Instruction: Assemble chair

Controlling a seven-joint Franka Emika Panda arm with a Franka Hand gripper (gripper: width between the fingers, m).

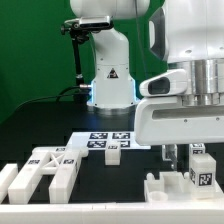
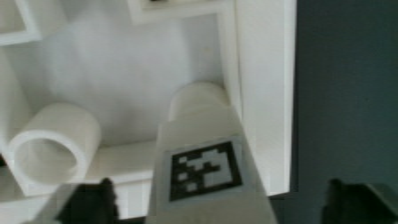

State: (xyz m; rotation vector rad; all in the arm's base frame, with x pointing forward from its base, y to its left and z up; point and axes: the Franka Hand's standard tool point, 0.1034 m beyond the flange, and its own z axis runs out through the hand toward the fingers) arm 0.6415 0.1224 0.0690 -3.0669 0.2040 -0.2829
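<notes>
The chair lies in loose white parts. In the exterior view, a chunky tagged block (image 1: 202, 172) stands upright on a larger white chair part (image 1: 170, 188) at the front right. My gripper (image 1: 184, 158) hangs just above it. In the wrist view the tagged block (image 2: 210, 160) rises between my two dark fingers (image 2: 89, 200), with a gap on each side. The gripper (image 2: 222, 205) is open and holds nothing. A hollow round white socket stands beside the block on the white part (image 2: 125, 70).
Several more tagged white chair pieces (image 1: 48, 168) lie at the front on the exterior view's left. The marker board (image 1: 104, 140) lies mid-table in front of the robot base (image 1: 110, 80). A low white rail (image 1: 90, 210) runs along the front edge.
</notes>
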